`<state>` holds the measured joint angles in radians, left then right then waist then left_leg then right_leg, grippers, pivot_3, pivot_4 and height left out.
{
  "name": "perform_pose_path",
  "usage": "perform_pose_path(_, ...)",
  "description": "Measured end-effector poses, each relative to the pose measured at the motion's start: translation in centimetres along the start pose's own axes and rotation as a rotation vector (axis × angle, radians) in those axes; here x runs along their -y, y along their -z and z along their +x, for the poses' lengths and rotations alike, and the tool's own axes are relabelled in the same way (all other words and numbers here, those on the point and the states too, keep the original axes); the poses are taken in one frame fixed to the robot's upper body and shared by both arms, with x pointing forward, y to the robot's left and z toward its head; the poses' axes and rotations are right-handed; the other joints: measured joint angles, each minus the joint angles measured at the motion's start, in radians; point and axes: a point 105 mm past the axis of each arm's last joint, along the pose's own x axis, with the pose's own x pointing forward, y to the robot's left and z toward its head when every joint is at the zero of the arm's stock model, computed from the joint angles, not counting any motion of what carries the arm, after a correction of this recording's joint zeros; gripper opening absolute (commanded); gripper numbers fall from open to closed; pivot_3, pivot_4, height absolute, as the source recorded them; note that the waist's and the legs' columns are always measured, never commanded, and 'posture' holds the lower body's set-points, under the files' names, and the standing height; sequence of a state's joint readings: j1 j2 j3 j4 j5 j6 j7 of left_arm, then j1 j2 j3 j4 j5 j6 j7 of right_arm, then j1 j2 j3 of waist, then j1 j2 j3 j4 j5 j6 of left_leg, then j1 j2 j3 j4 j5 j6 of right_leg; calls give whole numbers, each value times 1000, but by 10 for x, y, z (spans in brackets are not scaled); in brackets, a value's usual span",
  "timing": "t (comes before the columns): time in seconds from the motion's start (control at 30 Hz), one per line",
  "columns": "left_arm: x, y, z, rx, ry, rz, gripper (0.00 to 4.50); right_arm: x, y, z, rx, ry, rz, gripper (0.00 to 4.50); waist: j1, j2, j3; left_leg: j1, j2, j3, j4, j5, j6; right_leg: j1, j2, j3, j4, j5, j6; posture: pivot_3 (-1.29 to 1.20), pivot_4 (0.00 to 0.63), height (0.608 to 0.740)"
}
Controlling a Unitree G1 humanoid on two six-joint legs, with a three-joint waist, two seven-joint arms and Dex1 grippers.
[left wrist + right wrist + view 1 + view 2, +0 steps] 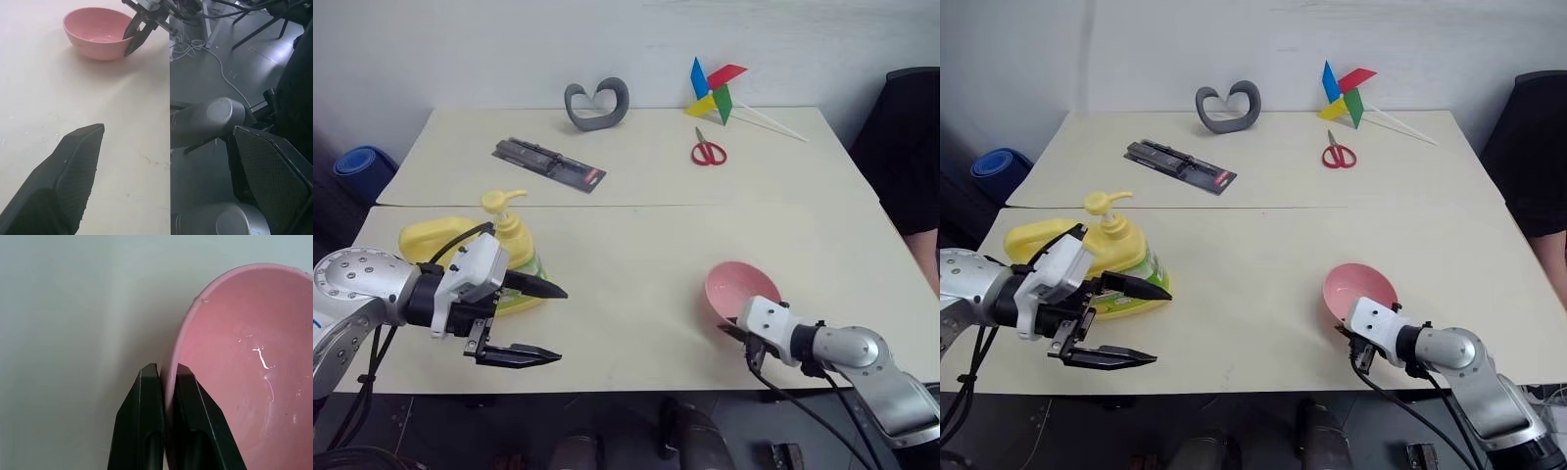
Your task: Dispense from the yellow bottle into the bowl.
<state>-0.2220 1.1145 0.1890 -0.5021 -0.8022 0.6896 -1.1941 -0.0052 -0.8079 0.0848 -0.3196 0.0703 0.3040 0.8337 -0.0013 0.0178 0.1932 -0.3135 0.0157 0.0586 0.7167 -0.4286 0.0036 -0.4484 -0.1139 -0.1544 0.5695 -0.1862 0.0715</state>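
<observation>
I count one bottle [480, 257] at the table's [636, 245] near left and one bowl [740, 291] at the near right. My right gripper [167, 382] is pinched on the bowl's rim, one finger inside and one outside. My left gripper [538, 323] hangs with fingers spread wide just beside the bottle, holding nothing. Farther back lie one pair of scissors [708, 150], one pinwheel [715, 91], one grey loop [597, 104] and one dark packet [549, 164].

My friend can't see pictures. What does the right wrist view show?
Two black fingers of the right gripper pinch the rim of a small round pink plastic bowl, one finger inside and one outside, above a pale tabletop.
</observation>
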Motion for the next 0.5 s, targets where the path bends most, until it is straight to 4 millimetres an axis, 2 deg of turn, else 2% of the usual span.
perform_pose_path(0.1, 0, -2, 0, 17, -6, -9, 4500, 3, -2, -3, -11, -32, -28, 25, 0, 0, 0, 0, 0, 0, 0, 0, 0, 0, 0, 0, 0, 0, 0, 0, 150, 740)
perform_pose_path(0.2, -2, -16, -9, 85, -56, -10, 4500, 16, -22, -11, 1, -78, -109, 25, -3, 0, 1, 0, 0, 0, 0, 0, 0, 0, 0, 1, 0, 0, 0, 0, 150, 740)
perform_pose_path(0.27, -1, -25, -16, 127, -96, -13, 4500, 25, -42, -16, 42, -108, -146, 25, -6, 0, 1, 1, 1, -1, 0, 0, 0, 0, 0, 1, 1, 0, 0, 0, 150, 740)
perform_pose_path(0.4, 4, -46, -29, 201, -160, 6, 4500, 43, -97, -24, 167, -181, -220, 25, -3, -1, 1, 2, 0, -5, 1, 0, 0, 0, 0, 1, 2, 0, 0, 0, 150, 740)
perform_pose_path(0.47, -1, -63, -44, 243, -234, 44, 4500, 50, -135, -25, 259, -224, -292, 25, -3, -2, 2, 2, 0, -6, 2, 0, 0, 0, 0, 1, 3, 0, -1, 0, 150, 740)
perform_pose_path(0.5, -4, -72, -53, 265, -274, 61, 4312, 50, -148, -25, 293, -247, -322, 3, -3, -2, 2, 2, 0, -6, 2, 0, 0, 0, 0, 1, 4, 0, -1, 0, 150, 740)
